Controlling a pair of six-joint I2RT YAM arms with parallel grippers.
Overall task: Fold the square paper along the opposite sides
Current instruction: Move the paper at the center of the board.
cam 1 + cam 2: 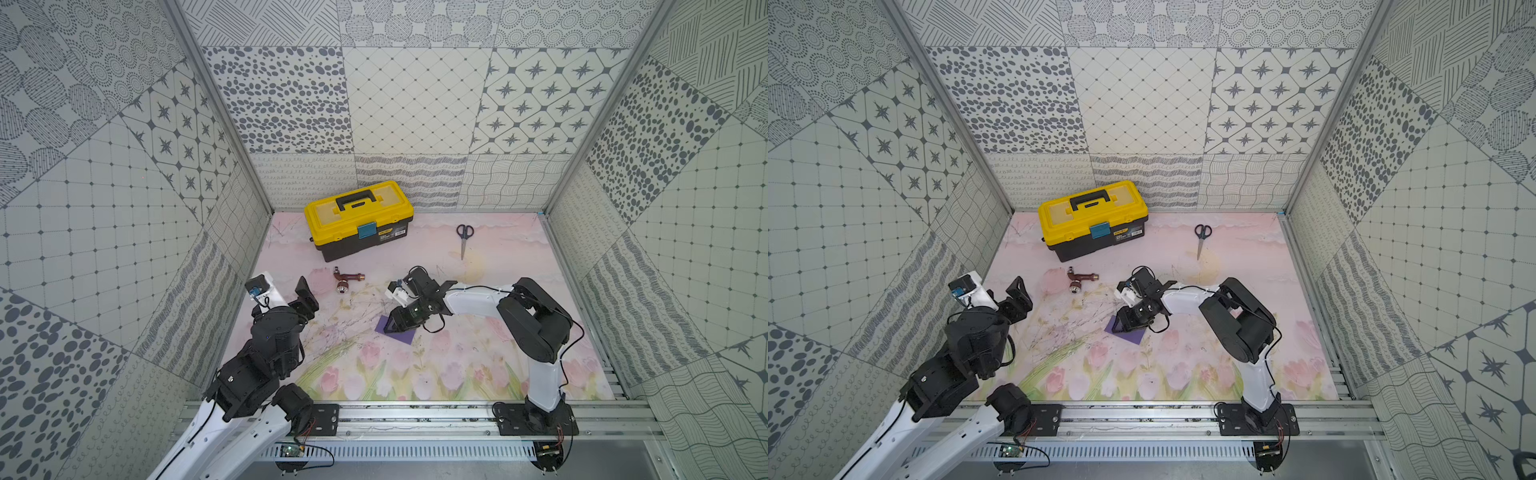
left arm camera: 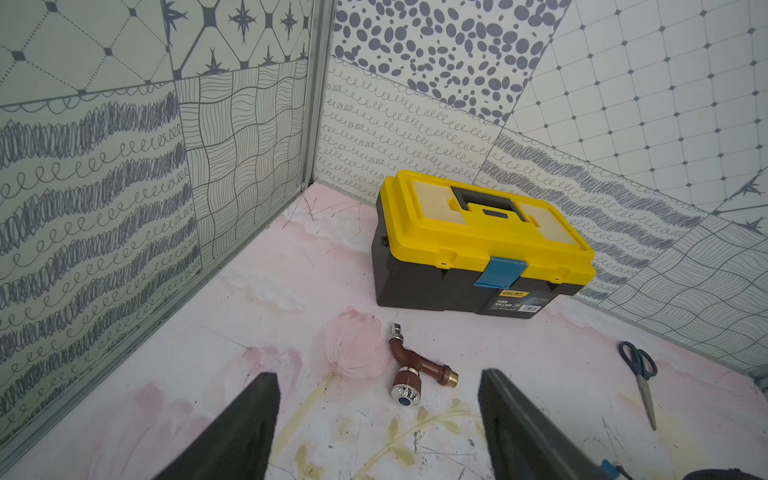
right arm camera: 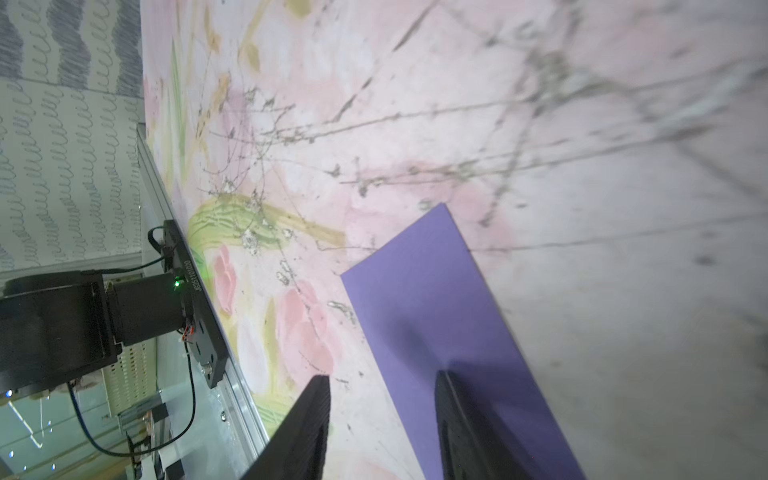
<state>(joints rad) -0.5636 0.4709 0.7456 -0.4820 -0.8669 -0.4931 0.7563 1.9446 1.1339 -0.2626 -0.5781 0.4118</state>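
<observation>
A thin, plain purple sheet of paper, the square paper (image 1: 402, 336) (image 1: 1134, 336), lies flat near the middle of the pink, flower-printed worktop (image 1: 478, 353). In the right wrist view it (image 3: 428, 291) shows as a narrow rectangle, longer than it is wide, with clean straight edges.

The right gripper (image 1: 390, 326) (image 1: 1121, 326) (image 3: 382, 374) is low over this sheet. Its two black fingers stand partly apart with a clear gap between them. One fingertip (image 3: 446, 380) is over the purple surface and casts a shadow on it. The other (image 3: 320, 384) is off the sheet, over the bare worktop beside its long edge. Nothing is gripped.

The left gripper (image 1: 306, 301) (image 1: 1019, 303) (image 2: 378, 374) hangs near the left edge of the worktop, well apart from the paper. Its jaws are spread wide and hold nothing.

A yellow-lidded black plastic toolbox (image 1: 359, 216) (image 1: 1092, 216) (image 2: 482, 232) with a blue latch stands shut near the back left corner. A brown plastic tap with a chrome knob (image 1: 347, 279) (image 1: 1079, 279) (image 2: 419, 368) lies between it and the middle. Dark-handled scissors (image 1: 464, 239) (image 1: 1202, 239) (image 2: 642, 374) lie closed near the back edge, right of the toolbox.
</observation>
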